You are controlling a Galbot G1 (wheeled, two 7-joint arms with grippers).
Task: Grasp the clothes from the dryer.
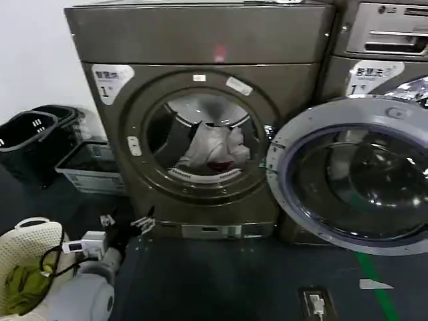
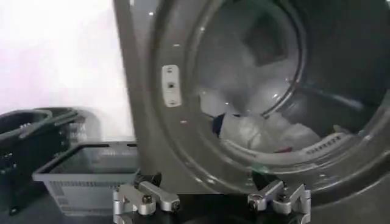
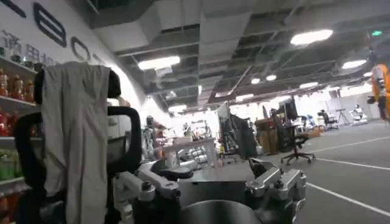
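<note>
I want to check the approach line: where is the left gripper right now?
In the head view the left gripper is low at the left, open, in front of the dryer beneath its porthole, short of the clothes inside the drum.

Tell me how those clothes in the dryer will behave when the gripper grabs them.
The clothes look floppy: a crumpled white heap, so they will likely sag and trail. Several pieces seem loosely piled, so one may drop off. They lie over the dryer porthole's lower lip and might drag there. The left gripper is open.
</note>
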